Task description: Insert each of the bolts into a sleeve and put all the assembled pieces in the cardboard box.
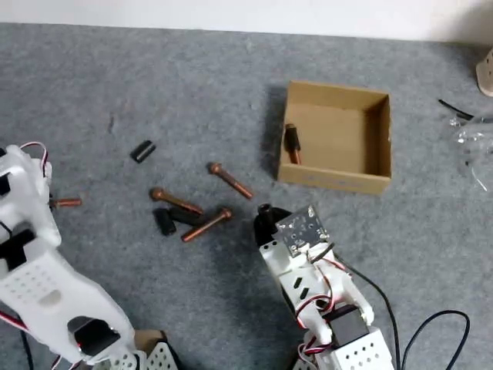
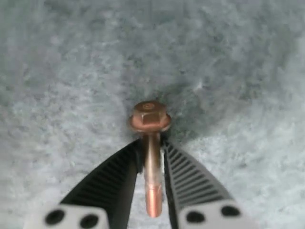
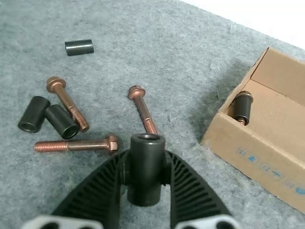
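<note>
Bolts are five in all. Three loose bolts (image 1: 229,179) lie on the grey carpet (image 1: 385,254), left of the cardboard box (image 1: 331,182) in the high view. A fourth bolt (image 2: 151,129) is clamped by its shank between the closed fingers of the left gripper (image 2: 151,148), over bare carpet at the left side. The fifth sits inside a sleeve as one assembled piece (image 1: 293,143), lying in the box against its left wall. Sleeves are also five: the one in the box, one lone sleeve (image 1: 142,151) apart from the rest, two sleeves (image 1: 164,222) side by side among the loose bolts, and one held sleeve (image 3: 145,171), which the right gripper (image 3: 146,162) grips across its body near the front left corner of the box. In the high view the white arm covers the left gripper, and the threaded end of its bolt sticks out from under it. The outer wall of the box carries blue print (image 3: 264,169), too small to read.
</note>
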Controlling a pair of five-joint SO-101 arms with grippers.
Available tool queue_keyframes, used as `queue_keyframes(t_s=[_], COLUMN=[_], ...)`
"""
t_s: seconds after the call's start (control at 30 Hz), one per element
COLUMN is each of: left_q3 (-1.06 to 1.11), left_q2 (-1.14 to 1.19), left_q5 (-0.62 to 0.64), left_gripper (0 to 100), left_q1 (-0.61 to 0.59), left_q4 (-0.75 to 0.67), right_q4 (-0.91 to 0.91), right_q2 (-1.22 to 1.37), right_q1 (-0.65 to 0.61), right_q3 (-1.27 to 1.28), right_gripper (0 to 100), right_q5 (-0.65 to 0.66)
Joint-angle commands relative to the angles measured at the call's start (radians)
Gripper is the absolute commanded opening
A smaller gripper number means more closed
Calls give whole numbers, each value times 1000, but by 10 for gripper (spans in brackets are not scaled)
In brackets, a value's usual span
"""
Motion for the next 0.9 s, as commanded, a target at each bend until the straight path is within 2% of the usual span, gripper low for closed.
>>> queue_keyframes(t_s=[0.0, 0.2, 0.4, 0.53, 0.73, 0.87], left_q3=[-148, -265, -193, -44, 285, 533], left_q2=[-208, -533, -869, -1110, -1512, -1764], left_q5=[-157, -397, -565, -632, -635, -635], left_gripper=[4, 4, 4, 4, 4, 4], left_q1=[12, 47, 128, 193, 271, 340], left_q4=[114, 189, 230, 241, 232, 140], right_q4=[-35, -35, -35, -35, -35, -110], right_q2=[-18, -18, -18, -18, -18, -19], right_q1=[12, 12, 12, 12, 12, -15], right_q3=[81, 81, 81, 81, 81, 91], right_gripper=[5, 5, 5, 5, 5, 5], right_q5=[14, 14, 14, 14, 14, 14])
